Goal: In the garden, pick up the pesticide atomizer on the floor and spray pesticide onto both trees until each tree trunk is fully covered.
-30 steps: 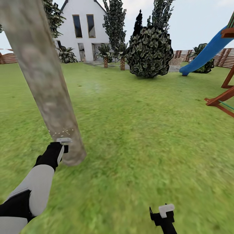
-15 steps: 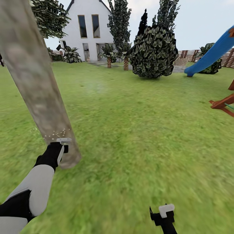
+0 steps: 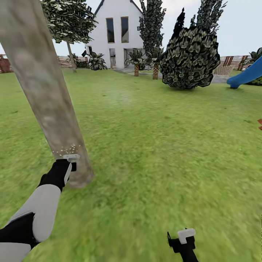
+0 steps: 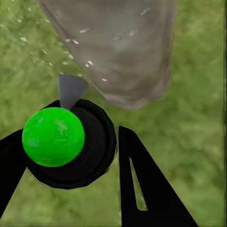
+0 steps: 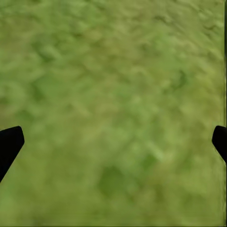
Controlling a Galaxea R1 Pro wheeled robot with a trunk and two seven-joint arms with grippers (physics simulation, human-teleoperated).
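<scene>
My left gripper [image 3: 66, 166] is shut on the pesticide atomizer [image 3: 71, 158], low and right beside the base of a thick mottled grey-beige tree trunk [image 3: 43, 91]. Seen from the left wrist, the atomizer [image 4: 53, 137] is a black round body with a bright green ball on top, and its grey nozzle points at the trunk [image 4: 123, 52]. White pesticide specks [image 3: 67, 149] dot the trunk just above the nozzle. A second tree [image 3: 69, 22] with a thin trunk stands far back on the left. My right gripper [image 3: 181, 236] hangs open over the grass [image 5: 113, 94].
Lawn [image 3: 163, 145] stretches all around. A white house [image 3: 116, 32], small palms [image 3: 136, 60], dark column trees [image 3: 151, 25] and a big dark bush [image 3: 189, 60] stand at the back. A blue slide [image 3: 249, 74] shows at the right edge, a wooden fence [image 3: 229, 60] behind.
The head view has swung left, so the house, bush and slide sit further right in the picture. Both arms keep their pose. The trunk stays beside the nozzle with specks on it.
</scene>
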